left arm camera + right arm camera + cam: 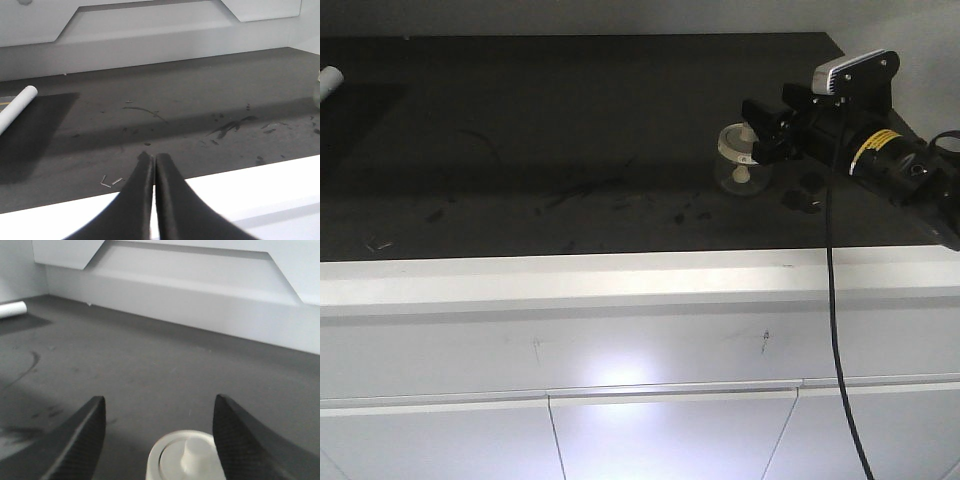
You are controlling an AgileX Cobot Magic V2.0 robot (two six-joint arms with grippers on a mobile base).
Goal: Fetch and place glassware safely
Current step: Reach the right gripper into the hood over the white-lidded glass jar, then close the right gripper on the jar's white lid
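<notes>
The glassware, a small clear jar with a cream-white knobbed lid (pixel 738 148), stands on the dark countertop (pixel 570 150) at the right. My right gripper (pixel 752 130) reaches it from the right. In the right wrist view the lid (pixel 187 457) sits low between the open fingers, close against the right finger (pixel 235 440) and well apart from the left one; the gripper (pixel 160 400) holds nothing. My left gripper (pixel 152 156) is shut and empty over the counter's front edge. It does not show in the front view. The jar's glass (pixel 317 90) peeks in at the left wrist view's right edge.
A white roll (pixel 328 80) lies at the counter's far left, and small metal staples (pixel 110 181) lie near the front edge. A white wall panel (pixel 200 295) runs behind the counter. A black cable (pixel 835 330) hangs from the right arm over the white cabinet front (pixel 620 340).
</notes>
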